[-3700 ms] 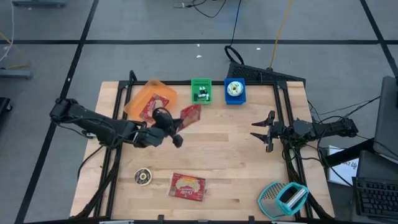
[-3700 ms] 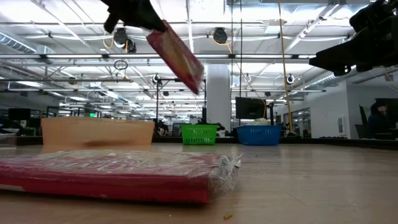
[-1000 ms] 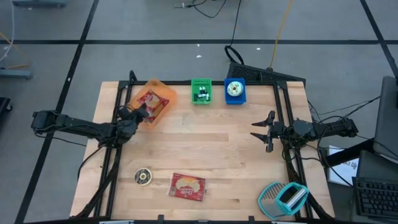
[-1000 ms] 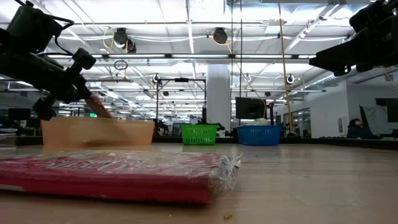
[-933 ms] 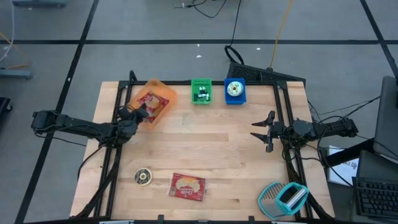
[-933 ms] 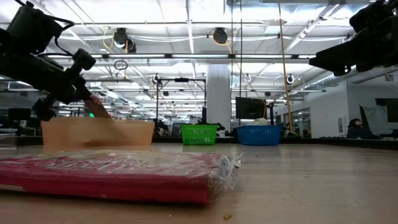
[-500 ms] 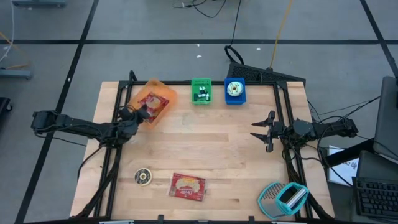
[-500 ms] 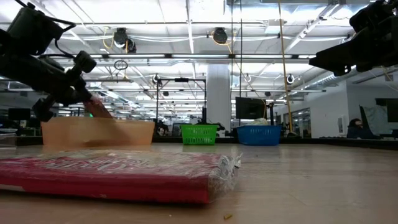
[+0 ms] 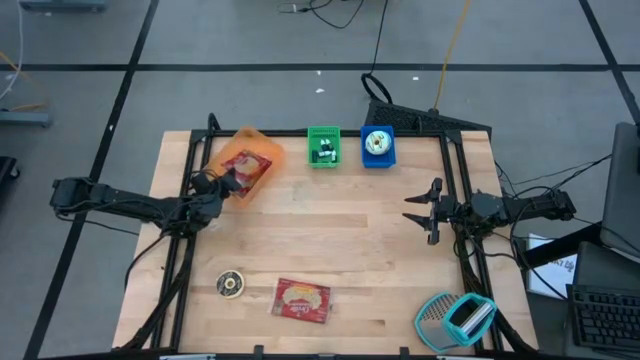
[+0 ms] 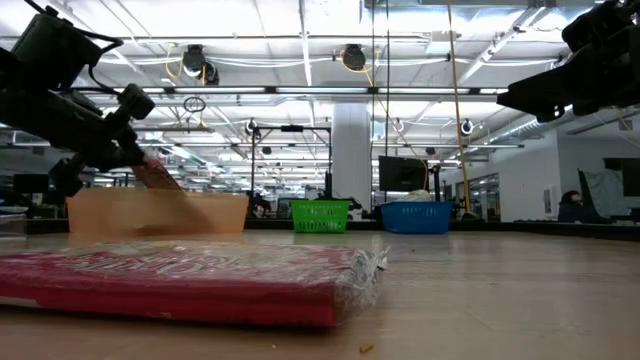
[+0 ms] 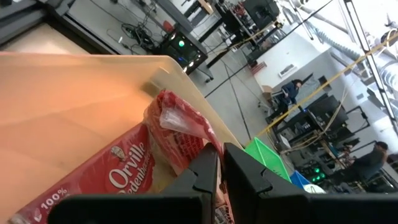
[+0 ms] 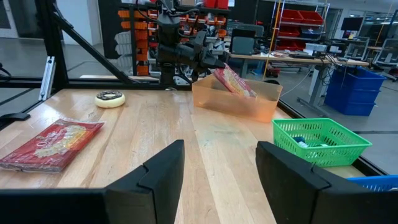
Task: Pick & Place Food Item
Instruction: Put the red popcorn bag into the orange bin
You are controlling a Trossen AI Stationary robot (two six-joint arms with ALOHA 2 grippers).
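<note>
At the orange bin (image 9: 243, 160), the left gripper (image 9: 222, 181) pinches a red popcorn packet (image 9: 247, 168), lowering it inside; the right gripper (image 9: 418, 211) waits, jaws apart.

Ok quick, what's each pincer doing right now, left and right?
Left pincer: closed on the red popcorn packet, at the orange bin.
Right pincer: open, holding nothing, above the table's right side.

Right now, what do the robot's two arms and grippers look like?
Both arms are matte black and slender, built of jointed segments. The left gripper and right gripper each end in two flat, dark, angular fingers. No markings can be made out on them.
</note>
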